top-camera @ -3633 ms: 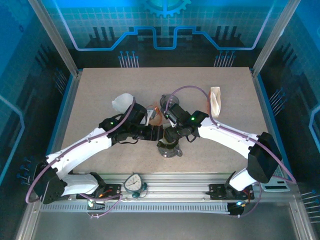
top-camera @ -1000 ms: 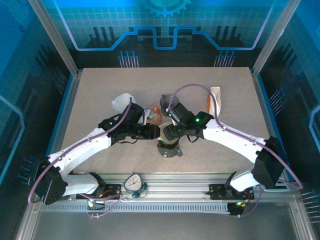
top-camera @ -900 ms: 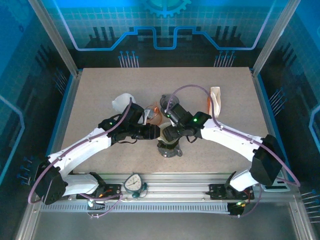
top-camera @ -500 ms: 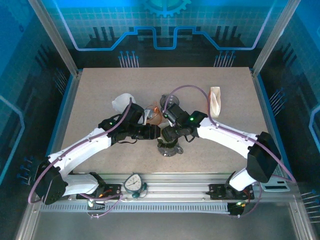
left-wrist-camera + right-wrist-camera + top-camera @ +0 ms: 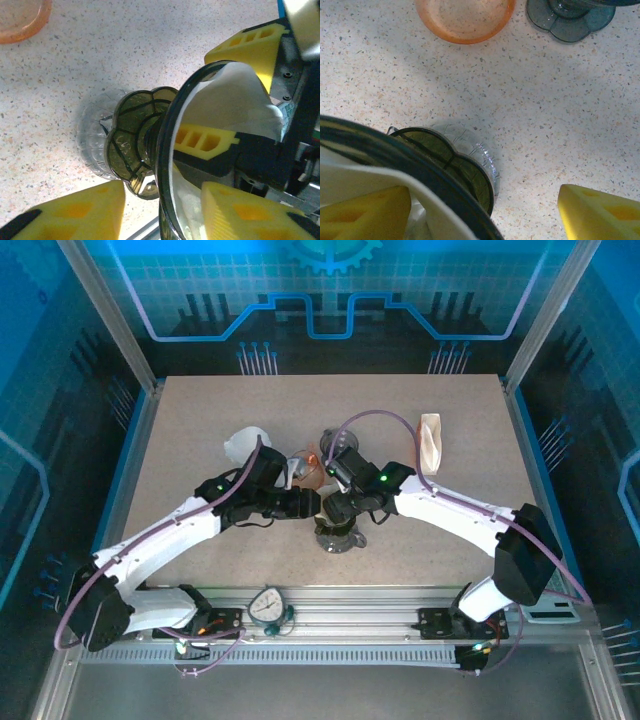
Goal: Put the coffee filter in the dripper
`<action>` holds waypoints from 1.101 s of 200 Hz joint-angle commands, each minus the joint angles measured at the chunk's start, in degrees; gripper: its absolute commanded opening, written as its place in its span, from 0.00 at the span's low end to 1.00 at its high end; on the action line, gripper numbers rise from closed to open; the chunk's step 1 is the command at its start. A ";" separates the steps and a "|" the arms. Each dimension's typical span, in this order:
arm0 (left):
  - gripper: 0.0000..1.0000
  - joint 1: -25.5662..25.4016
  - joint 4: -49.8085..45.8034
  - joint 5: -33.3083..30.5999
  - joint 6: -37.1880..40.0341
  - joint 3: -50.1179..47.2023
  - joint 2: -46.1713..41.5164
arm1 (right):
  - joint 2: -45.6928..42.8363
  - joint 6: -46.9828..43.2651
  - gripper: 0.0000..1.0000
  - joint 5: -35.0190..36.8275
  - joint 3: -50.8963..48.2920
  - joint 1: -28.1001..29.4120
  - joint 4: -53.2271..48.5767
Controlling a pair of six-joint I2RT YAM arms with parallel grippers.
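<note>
There are two drippers on the bench (image 5: 200, 410). One dark green dripper (image 5: 140, 135) sits in the middle, between the two arms. It stands on a clear ribbed base. One white coffee filter (image 5: 230, 100) is inside its cone, up against the rim.

The right tool (image 5: 485, 200) is released, with its two yellow fingers wide apart. One finger is inside the cone, touching the filter. The other finger is outside the rim.

The left tool (image 5: 162, 192) is partly closed. Its two yellow fingers are apart, with the dripper's rim between them.

The second dripper (image 5: 570, 17) is blue-grey and stands farther back, next to one orange dish (image 5: 465, 17). Two more white paper things lie on the bench: one crumpled paper (image 5: 245, 443) at the left and one folded paper (image 5: 431, 440) at the right.
</note>
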 commanded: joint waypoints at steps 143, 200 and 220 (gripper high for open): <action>0.33 0.33 -0.39 1.42 -0.35 0.14 -0.71 | -18.08 1.06 0.79 8.14 0.74 -0.19 0.52; 0.46 0.29 0.48 1.14 -0.91 0.54 -1.40 | -30.28 5.74 0.81 7.89 -12.25 -1.07 4.52; 0.50 0.36 0.77 1.06 -1.05 0.54 -2.00 | -34.48 6.66 0.83 7.43 -17.36 -1.10 6.66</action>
